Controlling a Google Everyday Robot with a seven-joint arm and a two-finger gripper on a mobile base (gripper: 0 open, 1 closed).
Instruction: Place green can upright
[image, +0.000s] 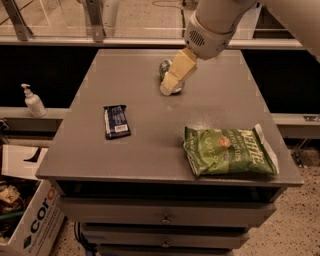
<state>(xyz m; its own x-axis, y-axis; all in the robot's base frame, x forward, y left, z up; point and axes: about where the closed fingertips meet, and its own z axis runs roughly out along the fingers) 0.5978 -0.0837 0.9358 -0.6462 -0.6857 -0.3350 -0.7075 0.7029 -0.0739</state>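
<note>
Front right, one chip bag; left of it, one dark bar; far back, one can (mostly hidden) sits just behind the gripper, which hangs well above the table; whether it clasps the can, I cannot tell

I have one view only. It sits high off the near edge of the desk, looking down and across to the far side, with the whole top in view. My tool hangs over the far middle.
</note>
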